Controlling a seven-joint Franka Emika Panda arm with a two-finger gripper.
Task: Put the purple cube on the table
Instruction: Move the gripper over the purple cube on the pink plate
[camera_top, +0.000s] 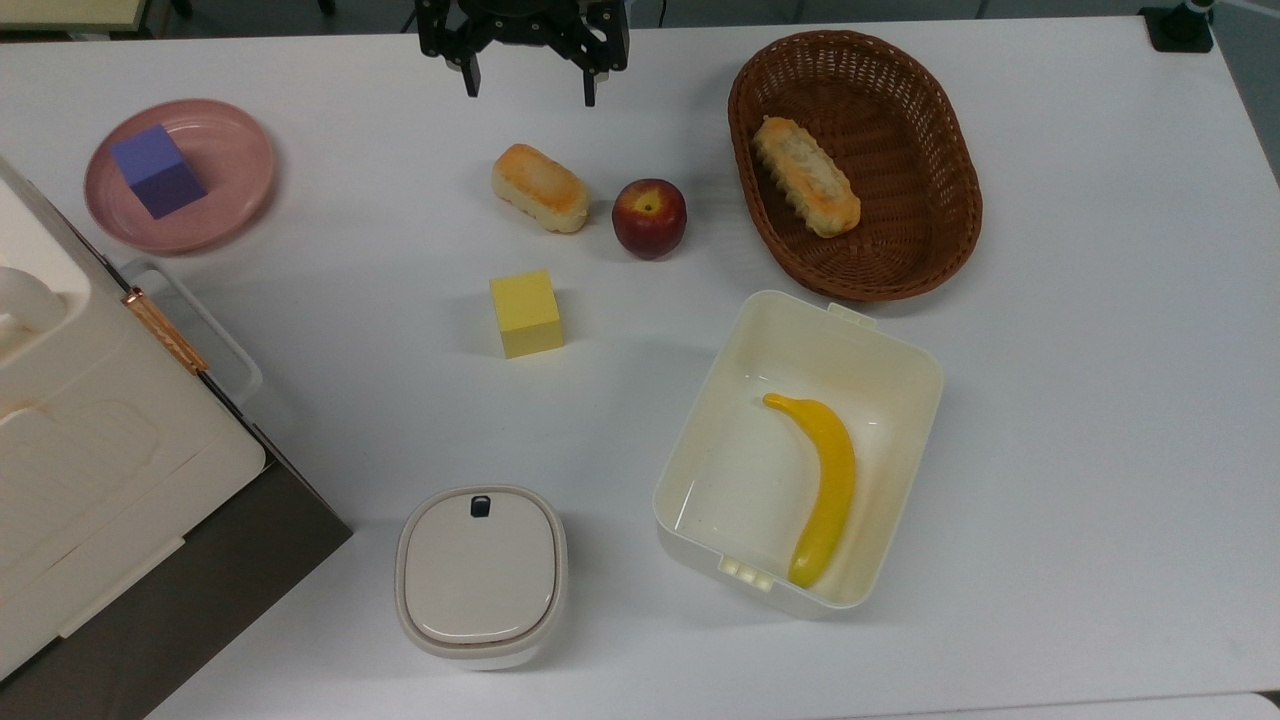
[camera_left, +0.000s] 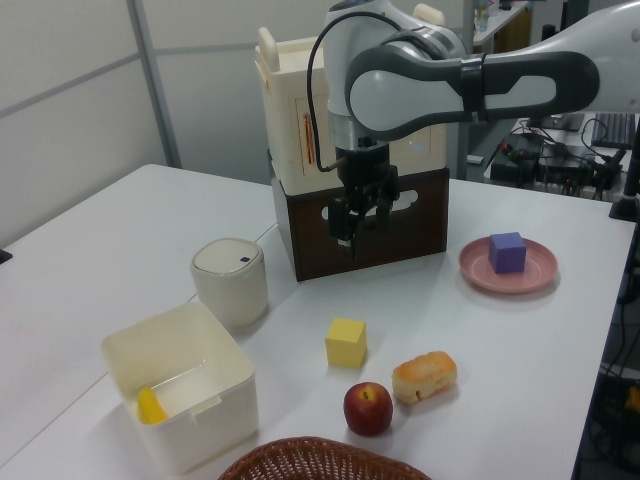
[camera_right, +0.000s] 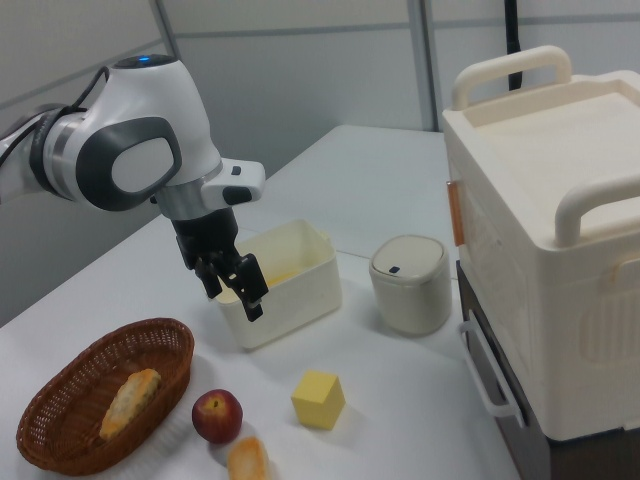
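Still unmarked, purple cube (camera_top: 158, 170) on pink plate (camera_top: 235, 150); open empty hand (camera_top: 527, 85) above table (camera_top: 1080, 400).

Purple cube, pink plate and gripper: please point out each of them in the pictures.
purple cube (camera_top: 157, 170), top view, on its top face.
pink plate (camera_top: 235, 150), top view, on the bare inner surface beside the cube.
gripper (camera_top: 529, 92), top view, midway between its two open fingertips.
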